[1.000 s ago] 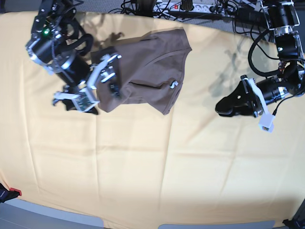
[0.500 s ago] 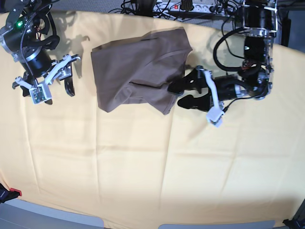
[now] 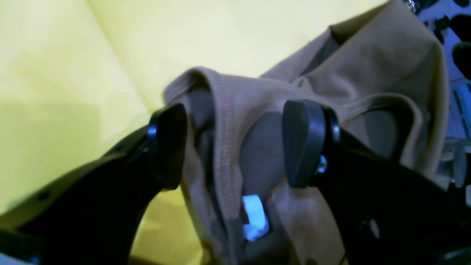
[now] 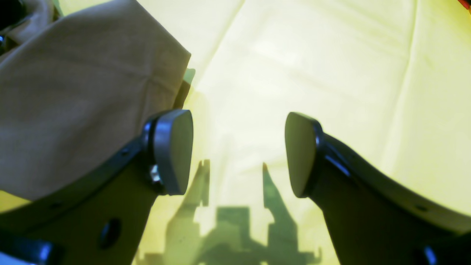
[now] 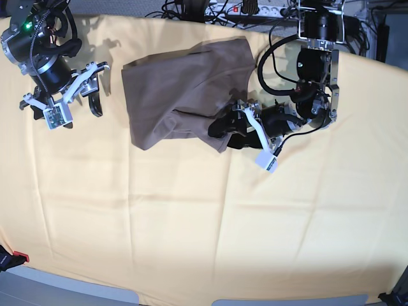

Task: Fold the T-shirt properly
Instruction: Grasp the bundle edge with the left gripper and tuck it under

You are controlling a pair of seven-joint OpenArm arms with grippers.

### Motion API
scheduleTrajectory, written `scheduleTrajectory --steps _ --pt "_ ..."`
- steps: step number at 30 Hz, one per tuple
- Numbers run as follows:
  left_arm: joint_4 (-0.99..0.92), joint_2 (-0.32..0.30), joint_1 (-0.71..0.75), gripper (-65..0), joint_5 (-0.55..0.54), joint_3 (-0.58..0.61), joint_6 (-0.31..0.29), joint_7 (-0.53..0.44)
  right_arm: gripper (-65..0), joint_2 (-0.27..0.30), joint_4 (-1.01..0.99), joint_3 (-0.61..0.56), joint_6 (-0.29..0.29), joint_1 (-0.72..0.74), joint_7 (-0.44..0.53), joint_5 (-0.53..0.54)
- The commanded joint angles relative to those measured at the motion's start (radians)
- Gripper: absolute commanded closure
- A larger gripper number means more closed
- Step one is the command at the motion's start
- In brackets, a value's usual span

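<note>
- A pale yellow cloth [image 5: 191,217] covers the table nearly edge to edge, with faint fold creases crossing it.
- Along the far edge, a tangle of black cables [image 5: 185,9] sits just off the cloth.
- There's a white power strip [image 5: 252,9] among those cables, a red switch at one end.
- At the near left corner, a small red-and-black piece [image 5: 14,258] pokes in; what it is can't be made out.
- Grey floor [image 5: 64,290] shows past the near edge.

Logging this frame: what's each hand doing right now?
Left hand: open, straddling the T-shirt collar, not gripping it.
Right hand: open, holding nothing, over the yellow cloth.
</note>
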Motion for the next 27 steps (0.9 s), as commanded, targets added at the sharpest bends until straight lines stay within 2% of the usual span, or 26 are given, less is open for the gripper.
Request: scheduleTrajectory --steps 1,6,8,12,20,21,22,25,27 --pt "0.014 -0.001 -0.017 -41.2 -0.024 -0.002 -0.006 -0.033 -41.6 0.010 0.015 0.005 0.001 0.003 0.023 0.013" --pt "0.014 0.003 -0.017 -41.1 -0.024 -0.002 -0.010 -0.032 -41.6 0.010 0.015 0.005 0.001 0.003 0.023 0.014" --pt "0.014 0.010 -0.017 -39.2 -0.023 -0.002 -0.010 -0.032 -41.6 0.010 0.015 0.005 0.001 0.003 0.026 0.014" --pt "0.014 0.022 -0.016 -30.8 -0.023 -0.002 -0.010 -0.031 -41.6 0.010 0.015 0.003 0.001 0.003 0.034 0.018" --pt "0.014 0.032 -0.016 -30.8 -0.022 -0.002 -0.010 -0.016 -41.6 0.010 0.015 0.003 0.010 0.003 0.034 0.041" --pt "0.014 0.032 -0.016 -29.1 -0.023 -0.002 -0.009 -0.016 -41.6 0.010 0.015 0.003 0.010 0.003 0.034 0.041" --pt "0.014 0.032 -0.014 -24.9 -0.022 -0.002 -0.010 -0.016 -41.6 0.010 0.015 0.003 0.009 0.003 0.034 0.041" --pt "0.014 0.032 -0.014 -0.8 -0.008 -0.002 -0.009 -0.018 -41.6 0.010 0.015 0.003 0.009 0.003 0.034 0.041" --pt "0.014 0.030 -0.015 0.0 -0.008 -0.003 -0.009 -0.031 -41.5 0.010 0.015 0.003 0.009 0.003 0.034 0.041"
